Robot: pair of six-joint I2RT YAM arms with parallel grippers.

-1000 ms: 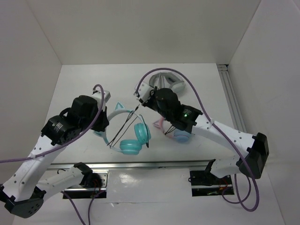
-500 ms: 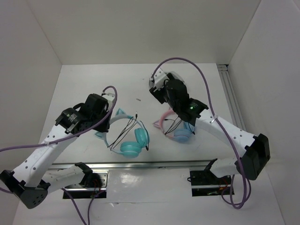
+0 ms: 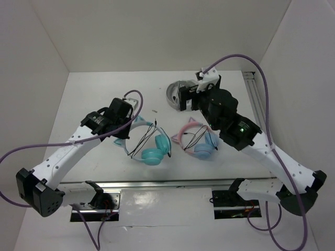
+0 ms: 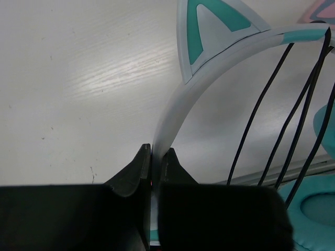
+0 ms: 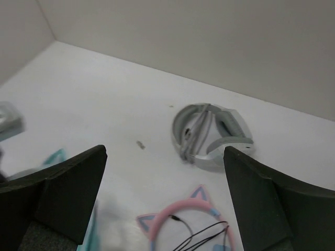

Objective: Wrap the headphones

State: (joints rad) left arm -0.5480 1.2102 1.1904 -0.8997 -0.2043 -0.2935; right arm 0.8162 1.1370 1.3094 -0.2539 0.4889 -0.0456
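The top camera looks steeply down from behind the arm bases over the whole bench point(image 3: 89, 94). The left wrist camera sits close on the teal headphones point(image 4: 172, 104), looking past its pincer point(image 4: 156, 151). The right wrist camera rides higher and faces the back wall. It shares the grey headphones point(image 5: 230, 125) and pink headphones point(image 5: 178, 213) with the top view.

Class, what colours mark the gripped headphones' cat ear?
Teal and pale grey; cat ear, left wrist view.

Pink cat-ear headphones point(image 3: 202, 151) lie flat on the white table point(image 3: 94, 99) — grey-and-white headphones point(image 5: 194, 128) sit farther back, apart from them.
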